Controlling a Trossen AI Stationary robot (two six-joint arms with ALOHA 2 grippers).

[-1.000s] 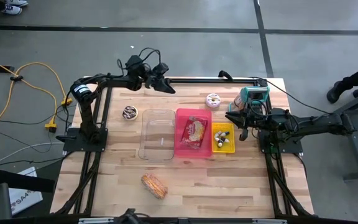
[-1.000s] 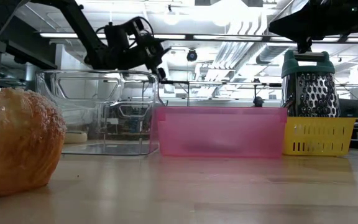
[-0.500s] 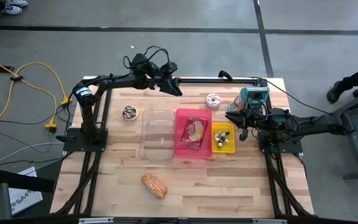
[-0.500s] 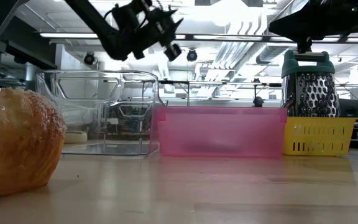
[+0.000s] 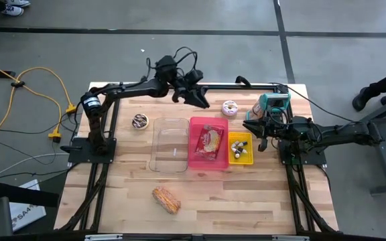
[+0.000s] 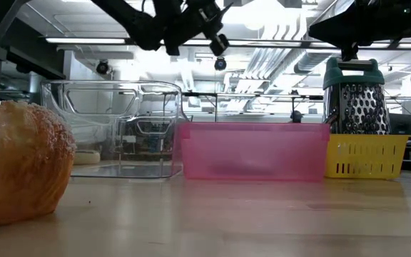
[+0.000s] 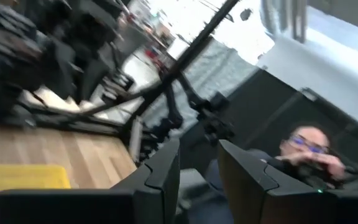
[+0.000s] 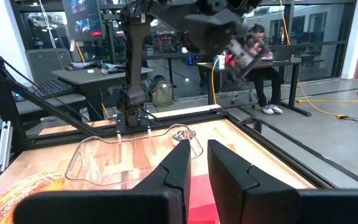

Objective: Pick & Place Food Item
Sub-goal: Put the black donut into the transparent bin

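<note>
Overhead, left pincer [image 5: 203, 102] hung high above the desk [image 5: 246, 194] near its far edge, betw. the clear tub [image 5: 169, 144] and the small donut [image 5: 230, 106]; fingers [image 7: 160, 177] a narrow gap apart w/ nothing betw. them; right pincer [image 5: 248, 125] waited by the right edge, over the yellow basket [image 5: 241, 148], fingers [image 8: 179, 162] close together, nothing gripped. Bread loaf [image 5: 166, 199] lay alone toward the desk's near edge, left of centre, well apart from both arms; in low view it filled the left foreground [image 6: 20, 168]. Pink bin [image 5: 208, 143] sat mid-desk w/ a wrapped pastry [image 5: 210, 140] inside; clear tub touching or just beside its left side, yellow basket just beside its right side w/ small items in it, too small to tell. Small pastry [image 5: 140, 121] sat left of the clear tub; green-handled grater [image 6: 354, 100] stood behind the basket near the far right corner. Person seated beyond the desk in left wrist view [image 7: 309, 152].
</note>
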